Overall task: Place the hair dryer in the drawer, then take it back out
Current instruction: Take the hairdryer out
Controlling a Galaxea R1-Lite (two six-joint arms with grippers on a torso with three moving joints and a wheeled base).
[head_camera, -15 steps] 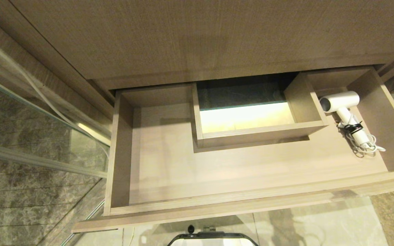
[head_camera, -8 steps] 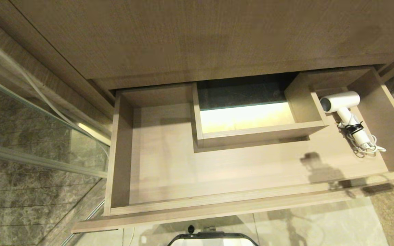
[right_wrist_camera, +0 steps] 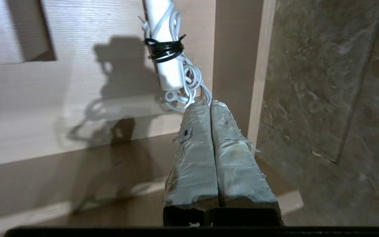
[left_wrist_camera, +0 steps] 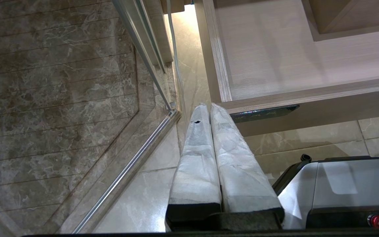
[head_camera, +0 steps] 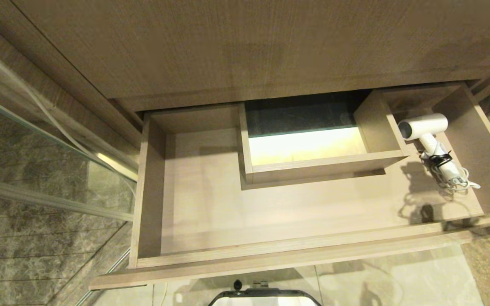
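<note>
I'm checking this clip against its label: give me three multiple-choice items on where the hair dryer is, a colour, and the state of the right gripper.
1. Where does the hair dryer lie?
A. at the right end of the drawer
B. in the boxed cutout
C. on the floor

2. What colour is the band holding the cord?
A. white
B. black
C. red

3. How is the right gripper?
A. open around the handle
B. shut on the cord
C. shut, holding nothing

Answers: 1 A, it rests by the right wall; 2 B, dark loops on white; 3 C, fingers pressed together, nothing between them.
</note>
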